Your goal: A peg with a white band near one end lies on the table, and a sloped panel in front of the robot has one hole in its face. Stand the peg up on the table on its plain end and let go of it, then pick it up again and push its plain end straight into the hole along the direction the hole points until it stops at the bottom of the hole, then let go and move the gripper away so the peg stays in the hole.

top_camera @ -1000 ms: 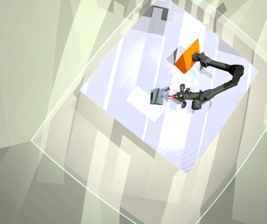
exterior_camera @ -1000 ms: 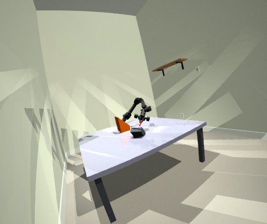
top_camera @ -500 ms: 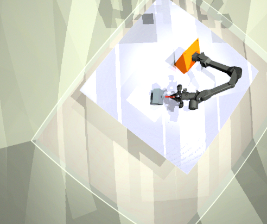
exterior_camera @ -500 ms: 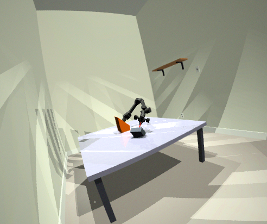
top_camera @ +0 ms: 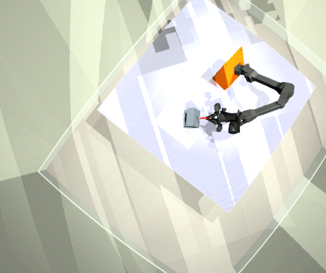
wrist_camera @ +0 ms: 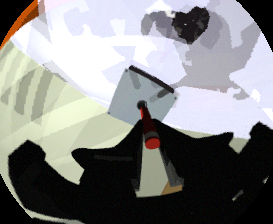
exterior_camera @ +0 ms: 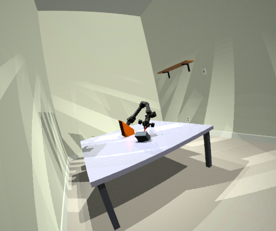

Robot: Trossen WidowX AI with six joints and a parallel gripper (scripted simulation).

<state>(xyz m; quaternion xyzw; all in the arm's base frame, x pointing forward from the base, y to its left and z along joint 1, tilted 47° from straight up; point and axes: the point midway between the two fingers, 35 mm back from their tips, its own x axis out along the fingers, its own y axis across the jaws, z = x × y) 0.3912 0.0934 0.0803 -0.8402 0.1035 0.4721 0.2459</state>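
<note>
A grey block with a sloped panel (top_camera: 191, 118) (exterior_camera: 142, 136) (wrist_camera: 124, 97) stands on the table (top_camera: 124, 106) (exterior_camera: 110, 165). The hole (wrist_camera: 141, 104) is a dark round opening in its face. My gripper (top_camera: 210, 118) (exterior_camera: 145, 126) is shut on the red peg (top_camera: 203, 118) (exterior_camera: 145, 129) (wrist_camera: 147, 122), just in front of and above the panel. The peg points at the face, and its far end overlaps the hole in the wrist view. Whether the tip is inside the hole or only at its mouth cannot be told. The white band is not clearly visible.
An orange sloped block (top_camera: 234, 66) (exterior_camera: 128, 130) (wrist_camera: 23, 17) stands beside the arm's base, off to one side of the grey block. The arm (top_camera: 264, 112) (exterior_camera: 137, 112) bends from the base round to the peg. Patchy shadows cross the table.
</note>
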